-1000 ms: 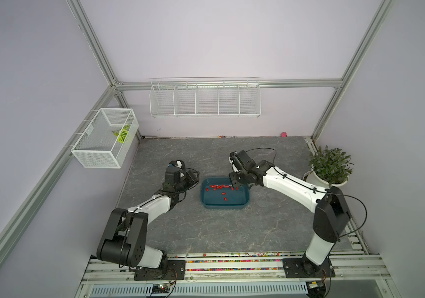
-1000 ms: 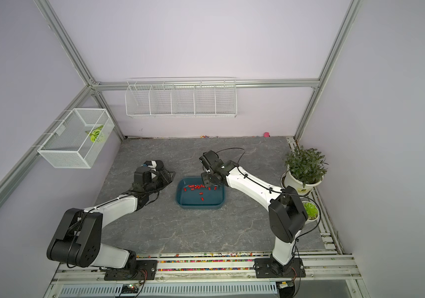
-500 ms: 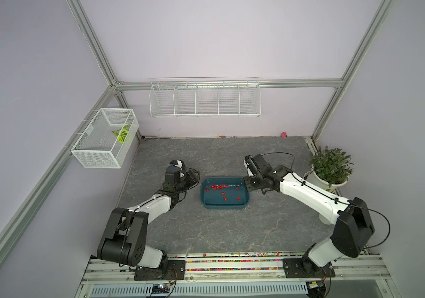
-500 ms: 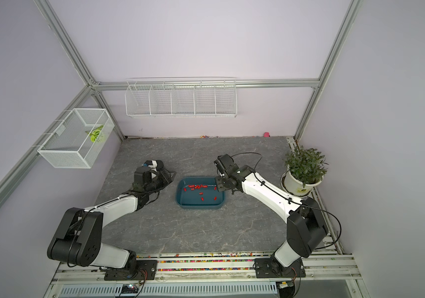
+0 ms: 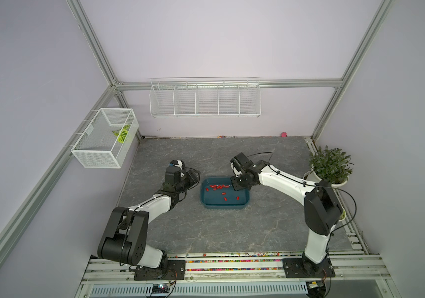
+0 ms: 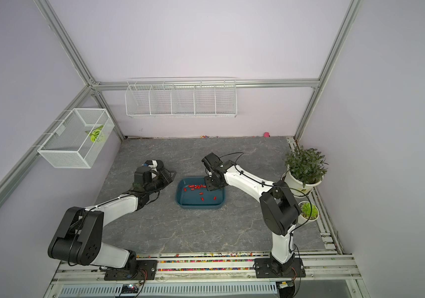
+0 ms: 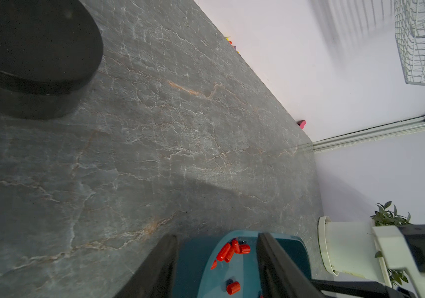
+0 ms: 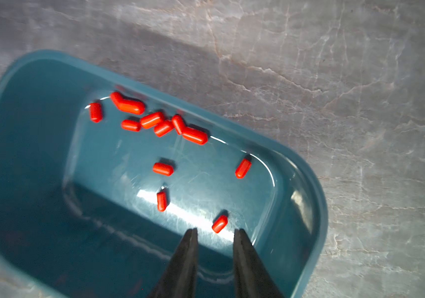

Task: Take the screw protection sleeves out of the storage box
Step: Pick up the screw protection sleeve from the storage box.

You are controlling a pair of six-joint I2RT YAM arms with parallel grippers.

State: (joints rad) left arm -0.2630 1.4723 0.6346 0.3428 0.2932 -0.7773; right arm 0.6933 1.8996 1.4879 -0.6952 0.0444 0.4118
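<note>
Wire mesh basket (image 5: 98, 147), white, hung on the left wall, one green leaf inside.
Left end effector (image 7: 216, 235), low over the grey surface (image 5: 206, 232) just left of the storage box (image 5: 214, 201) and aimed at it; fingers spread, released, nothing between them.
Black round container (image 7: 33, 51), standing on the surface, partly hidden from above by the left end effector.
Storage box, dark teal, rounded corners, mid-surface between the two arms.
Screw protection sleeves (image 8: 163, 128), red, about a dozen, all lying inside the box: most bunched along its far wall, a few scattered singly on its bottom.
Right end effector (image 8: 216, 230), dipped over the box's far right corner; fingers parted, released, holding nothing; one sleeve lies just beyond the tips.
Potted plant (image 5: 330, 167), at the surface's right edge.
</note>
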